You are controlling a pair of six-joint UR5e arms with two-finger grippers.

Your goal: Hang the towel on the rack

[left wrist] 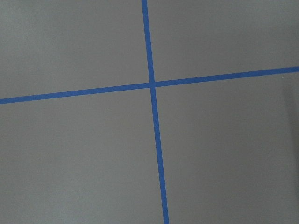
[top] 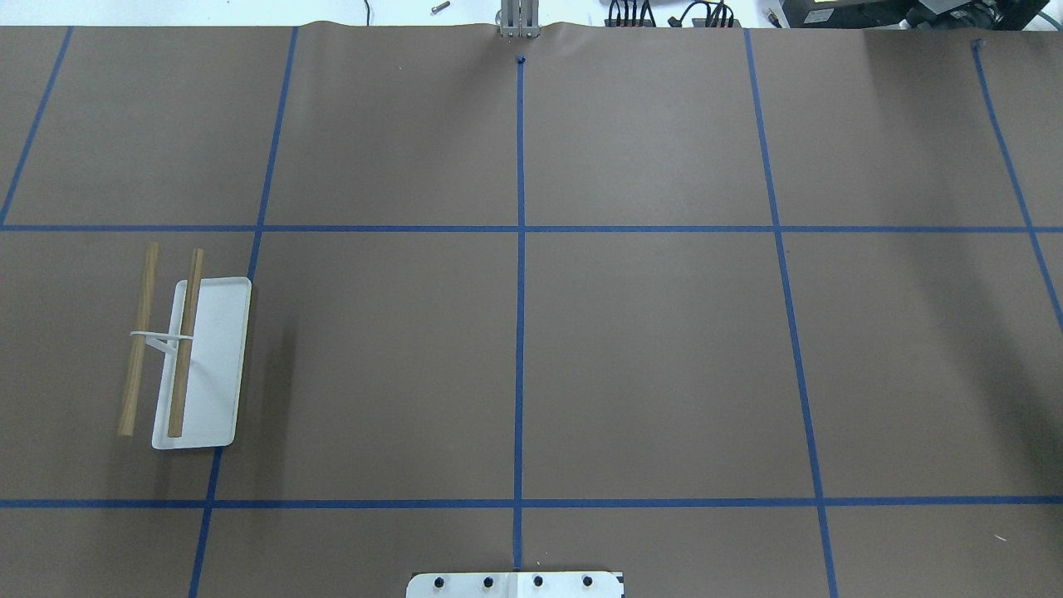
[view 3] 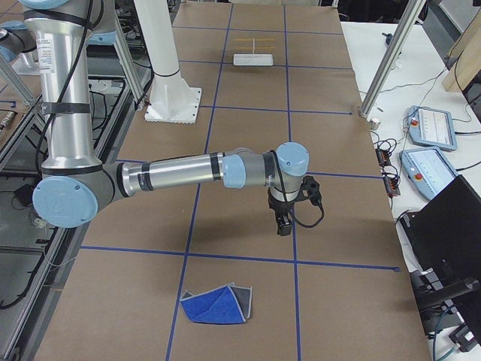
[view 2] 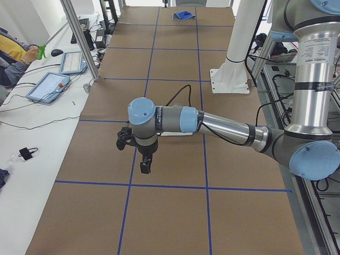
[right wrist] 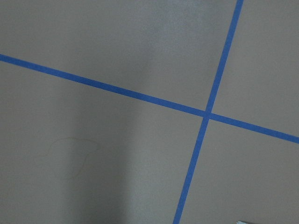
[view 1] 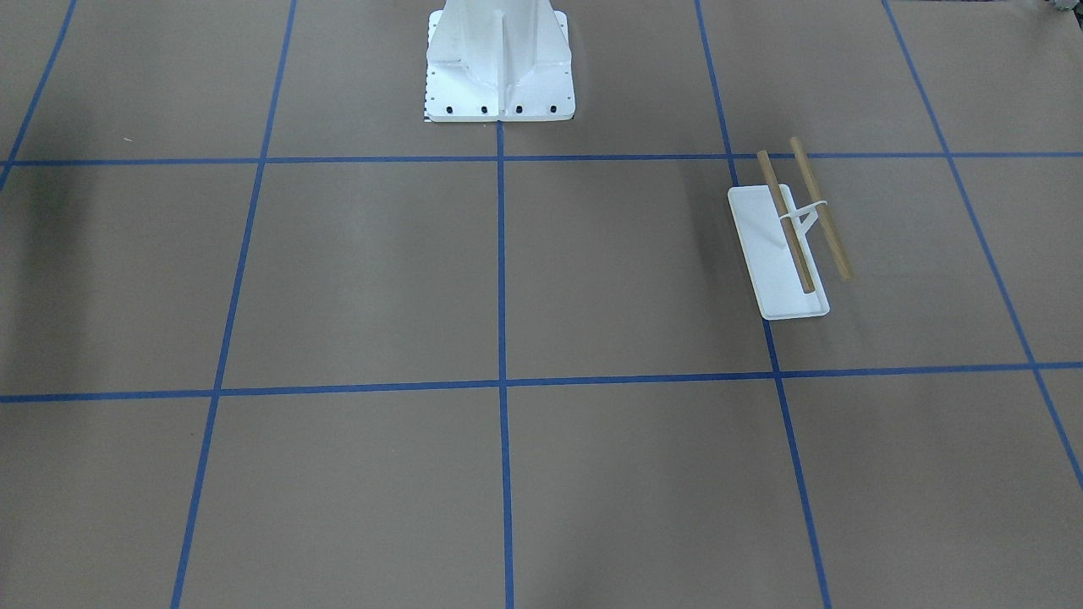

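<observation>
Towel [view 3: 218, 304] is lying folded at six o'clock; right pincer [view 3: 283, 224] is hovering at its one o'clock, likely staging pickup. Its grip, I cannot tell. Rack [view 3: 253, 59] is waiting at twelve.

The pedestal [view 1: 499, 59] is cut off by the top edge in the front view. In the overhead view, only a strip of its bolted foot clears the bottom edge. In the left-end view, the left arm [view 2: 212, 123] hides most of the rack [view 2: 178, 134], nearer than the pedestal. The towel [view 2: 184, 16], far beyond the pedestal, is too small to read. The left gripper [view 2: 144, 170] and right gripper [view 3: 283, 229] show only side-on, so their jaw gap cannot be told.
</observation>
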